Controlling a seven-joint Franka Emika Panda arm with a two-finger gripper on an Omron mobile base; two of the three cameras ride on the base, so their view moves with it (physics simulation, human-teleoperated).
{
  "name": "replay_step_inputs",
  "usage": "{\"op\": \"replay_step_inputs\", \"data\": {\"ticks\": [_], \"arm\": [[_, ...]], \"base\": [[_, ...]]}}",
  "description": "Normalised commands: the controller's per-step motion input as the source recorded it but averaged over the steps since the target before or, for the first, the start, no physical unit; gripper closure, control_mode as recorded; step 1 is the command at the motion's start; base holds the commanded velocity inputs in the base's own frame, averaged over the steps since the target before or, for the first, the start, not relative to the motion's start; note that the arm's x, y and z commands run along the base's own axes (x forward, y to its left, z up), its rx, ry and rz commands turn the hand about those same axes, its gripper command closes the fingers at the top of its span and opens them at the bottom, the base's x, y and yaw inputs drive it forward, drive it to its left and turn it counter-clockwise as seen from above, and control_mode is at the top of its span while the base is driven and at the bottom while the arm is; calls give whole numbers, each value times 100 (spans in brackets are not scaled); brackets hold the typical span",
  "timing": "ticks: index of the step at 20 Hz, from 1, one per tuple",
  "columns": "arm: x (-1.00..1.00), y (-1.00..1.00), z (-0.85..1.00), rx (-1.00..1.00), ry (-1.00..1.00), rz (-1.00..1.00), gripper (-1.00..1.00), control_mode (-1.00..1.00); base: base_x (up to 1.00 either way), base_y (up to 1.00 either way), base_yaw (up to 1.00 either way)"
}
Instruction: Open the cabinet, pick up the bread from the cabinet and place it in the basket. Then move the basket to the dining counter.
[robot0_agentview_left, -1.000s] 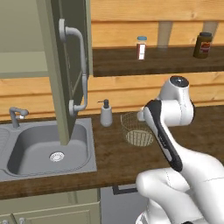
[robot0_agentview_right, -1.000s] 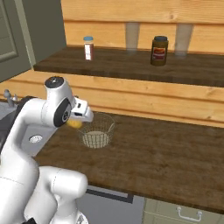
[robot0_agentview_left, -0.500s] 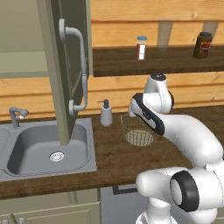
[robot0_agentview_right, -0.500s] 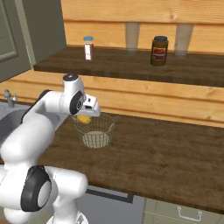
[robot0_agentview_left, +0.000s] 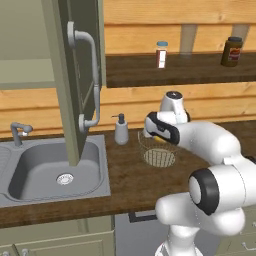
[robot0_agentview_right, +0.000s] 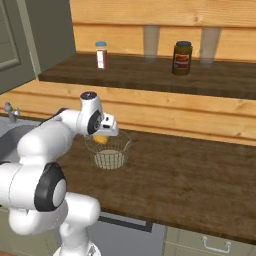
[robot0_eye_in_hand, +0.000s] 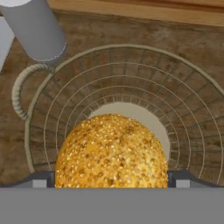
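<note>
The bread (robot0_eye_in_hand: 112, 151) is seen between the jaws (robot0_eye_in_hand: 112, 179), a seeded golden bun whose sides reach the two dark tips at either side; the jaws stand wide apart around it, and whether the tips press on it or merely flank it cannot be told. Directly beyond the jaws lies the basket (robot0_eye_in_hand: 183, 105), its pale wire rings and solid round floor visible past the bread, so the bread is held above the basket's opening, over its middle. In the right base view the bread (robot0_agentview_right: 100, 139) shows as a yellow lump just under the jaws (robot0_agentview_right: 102, 136) at the basket's (robot0_agentview_right: 108, 152) rim. The basket rests on the dark wood bench (robot0_agentview_right: 190, 175). Just beside the basket, on the far side from the jaws in the hand view, a grey soap bottle (robot0_eye_in_hand: 35, 26) stands on the bench. Further off, the cabinet (robot0_agentview_left: 75, 75) door is swung open over the sink (robot0_agentview_left: 55, 170). Above the jaws, a shelf (robot0_agentview_right: 150, 72) carries a small white jar (robot0_agentview_right: 101, 54) and a dark jar (robot0_agentview_right: 182, 58).
</note>
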Motion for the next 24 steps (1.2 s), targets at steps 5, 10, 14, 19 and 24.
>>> {"op": "replay_step_inputs", "data": {"ticks": [5, 10, 14, 19, 24], "arm": [[43, -8, -27, 0, 1, 4, 100, -100], [46, -8, -26, 0, 4, 4, 100, -100], [38, -17, -26, 0, 8, 2, 100, -100], [19, -8, -29, 0, 7, 0, 100, -100], [1, -2, -17, 0, 4, 0, -100, -100]], "base": [[0, 0, 0], [0, 0, 0], [0, 0, 0], [0, 0, 0], [0, 0, 0]]}}
